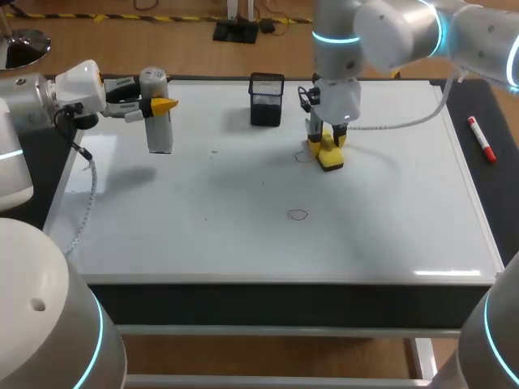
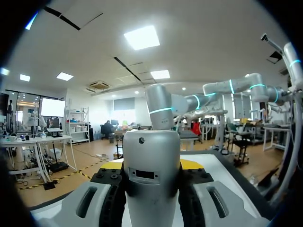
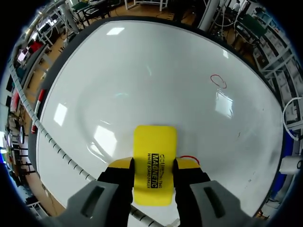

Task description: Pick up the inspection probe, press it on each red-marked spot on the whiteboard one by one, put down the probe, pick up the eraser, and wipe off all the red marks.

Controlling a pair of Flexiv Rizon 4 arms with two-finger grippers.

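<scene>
Got the probe [image 1: 159, 121] clamped in the left hand [image 1: 165, 105], pinched from both sides, hanging roughly upright in the air over the far left corner of the whiteboard [image 1: 203, 243]. Throwing a soft shadow on the board underneath. From the left wrist, can only see the grey body of the probe [image 2: 151, 175] wedged between the fingers [image 2: 110, 189], with yellow tips poking out on either side.

Squeezing the eraser [image 1: 331, 156] in the right hand [image 1: 329, 146], gripped on two sides, and resting it on the whiteboard, around the middle but closer to the far edge. Looks like touching the surface, going by the head view.

Spotting a faint red mark [image 1: 303, 156] just beside the eraser, on its left. Same bit of red [image 3: 188, 157] peeking out by a fingertip in the right wrist view. Also seeing a red circle [image 1: 298, 215] nearer the front edge, well apart from the eraser.

Also noting a black mesh cup [image 1: 266, 99] at the whiteboard's far edge, near the eraser, and a red marker [image 1: 482, 139] lying off the board, by the right edge of the desk [image 1: 499, 203].
</scene>
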